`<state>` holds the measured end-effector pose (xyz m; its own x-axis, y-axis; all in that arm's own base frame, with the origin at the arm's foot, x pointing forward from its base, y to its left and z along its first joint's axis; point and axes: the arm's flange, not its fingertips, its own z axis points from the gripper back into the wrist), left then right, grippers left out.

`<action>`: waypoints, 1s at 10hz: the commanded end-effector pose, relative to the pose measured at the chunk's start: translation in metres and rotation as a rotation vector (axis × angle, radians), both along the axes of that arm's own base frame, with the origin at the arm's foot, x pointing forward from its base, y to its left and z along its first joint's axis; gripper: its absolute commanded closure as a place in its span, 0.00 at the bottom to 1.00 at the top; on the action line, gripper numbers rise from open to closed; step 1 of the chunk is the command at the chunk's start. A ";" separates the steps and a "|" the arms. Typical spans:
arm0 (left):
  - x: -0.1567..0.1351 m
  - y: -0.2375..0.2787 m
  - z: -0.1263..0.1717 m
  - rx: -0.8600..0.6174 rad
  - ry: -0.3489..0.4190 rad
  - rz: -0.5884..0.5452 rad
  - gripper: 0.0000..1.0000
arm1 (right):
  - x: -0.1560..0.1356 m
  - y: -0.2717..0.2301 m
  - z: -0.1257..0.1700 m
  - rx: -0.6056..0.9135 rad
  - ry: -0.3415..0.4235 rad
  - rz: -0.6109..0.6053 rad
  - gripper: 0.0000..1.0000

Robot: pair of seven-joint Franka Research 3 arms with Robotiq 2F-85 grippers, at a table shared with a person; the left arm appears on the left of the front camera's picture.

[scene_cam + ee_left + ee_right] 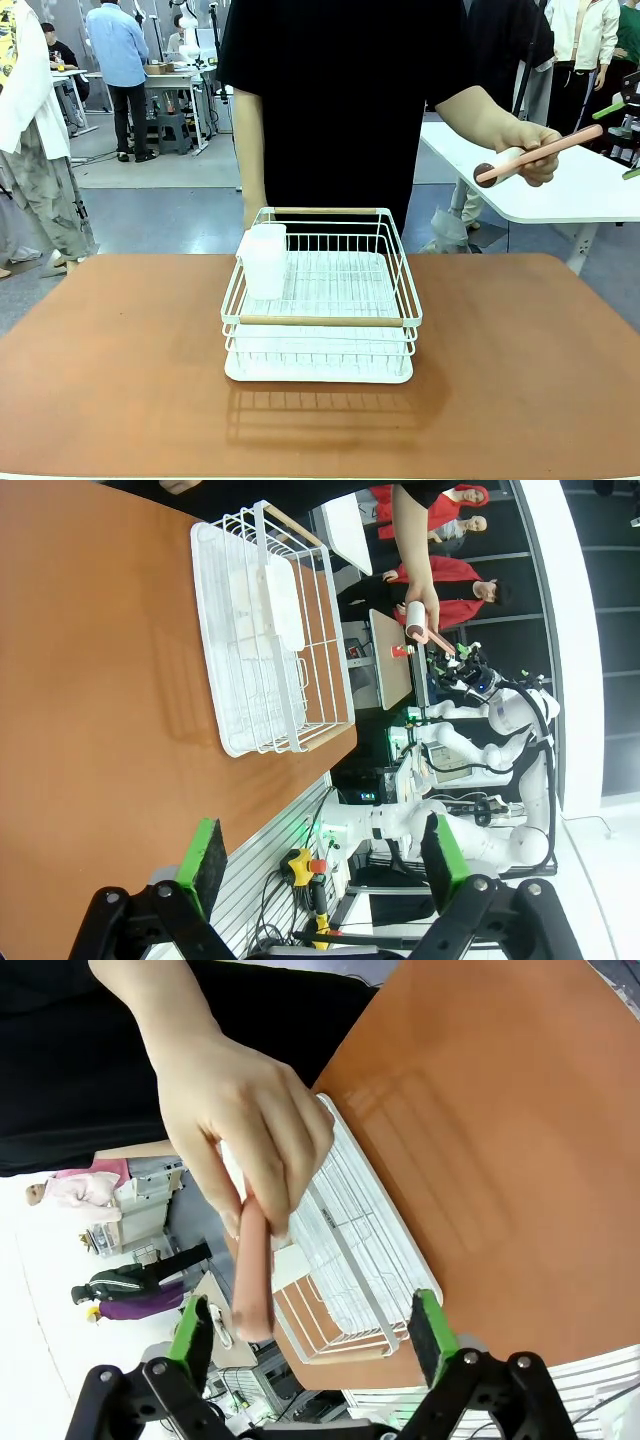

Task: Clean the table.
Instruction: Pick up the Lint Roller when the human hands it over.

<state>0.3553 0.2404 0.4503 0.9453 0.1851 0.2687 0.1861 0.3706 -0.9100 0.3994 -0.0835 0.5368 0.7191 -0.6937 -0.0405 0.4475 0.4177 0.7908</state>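
Observation:
The reddish-brown table [120, 350] carries a white wire dish rack [320, 300] at its middle. A person's hand [535, 150] at the far right holds out a lint roller [545, 152] with a pink handle, a white roll and a dark end cap. The handle points at my right gripper [622, 140], whose green pads show at the picture's right edge. In the right wrist view the pink handle [252, 1270] hangs between the spread fingers of my right gripper [312, 1335], open, nearer one pad. My left gripper [322, 865] stands open above the table's edge, holding nothing.
A white cup [265, 260] stands in the rack's left rear corner. A smaller white-topped table [570, 190] stands behind at the right. The person stands right behind the rack at the far edge. The table top [90, 680] around the rack is bare.

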 end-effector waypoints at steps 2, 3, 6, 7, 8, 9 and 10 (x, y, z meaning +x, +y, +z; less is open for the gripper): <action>-0.004 0.001 0.000 -0.009 -0.008 -0.005 0.00 | 0.011 0.005 0.004 0.049 -0.070 -0.012 0.00; -0.004 0.001 0.000 -0.009 -0.008 -0.005 0.00 | 0.013 0.007 0.003 0.047 -0.072 -0.004 0.00; -0.004 0.001 0.000 -0.009 -0.008 -0.005 0.00 | 0.024 0.013 -0.002 0.036 -0.114 0.003 0.00; -0.004 0.001 0.000 -0.009 -0.008 -0.005 0.00 | 0.026 0.014 -0.005 0.025 -0.110 0.004 0.00; -0.004 0.001 0.000 -0.009 -0.008 -0.005 0.00 | 0.027 0.015 -0.006 0.027 -0.111 0.007 0.00; -0.004 0.001 0.000 -0.009 -0.008 -0.005 0.00 | 0.029 0.015 -0.008 0.027 -0.104 0.007 0.00; -0.004 0.001 0.000 -0.009 -0.008 -0.005 0.00 | 0.029 0.015 -0.009 0.026 -0.100 0.007 0.00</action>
<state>0.3552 0.2404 0.4503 0.9452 0.1854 0.2687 0.1859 0.3707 -0.9100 0.4242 -0.0704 0.5298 0.7273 -0.6863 -0.0042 0.3875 0.4055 0.8279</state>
